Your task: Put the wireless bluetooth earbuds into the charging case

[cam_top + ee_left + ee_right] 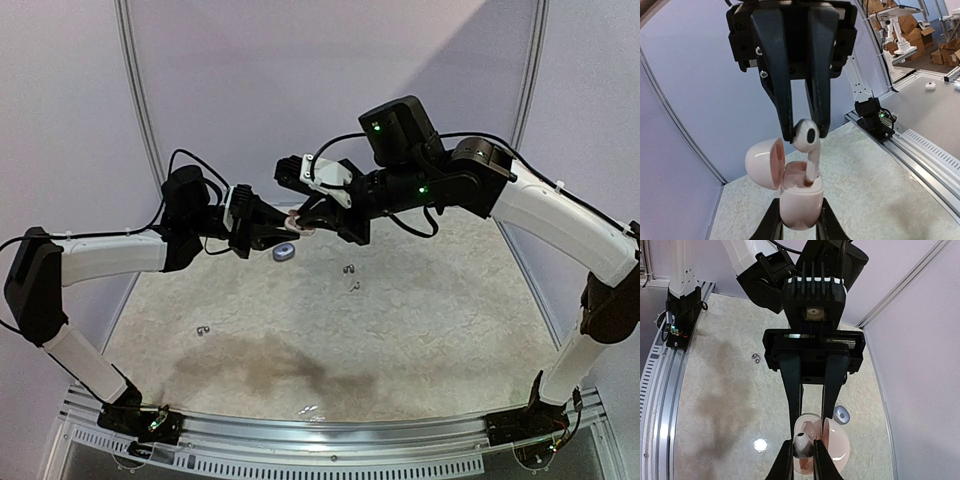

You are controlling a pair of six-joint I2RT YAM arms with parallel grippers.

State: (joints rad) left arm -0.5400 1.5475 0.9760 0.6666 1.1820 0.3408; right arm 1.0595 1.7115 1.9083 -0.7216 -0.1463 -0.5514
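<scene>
Left pincer (800, 212) pinching open case (799, 197), right pincer (805, 136) pinching earbud (810, 150), stem seemingly inside

Pale lilac walls (300, 80) enclose a speckled table (430, 335) with a dark stain (250, 365).

The white-and-black left arm (110, 255) and right arm (560, 215) are reached inward, grippers brought tip to tip. The black two-finger left gripper (799, 220) is clamped on a pinkish-white case (800, 197), the right gripper (803, 447) pinched on a whitish earbud (808, 142).
</scene>
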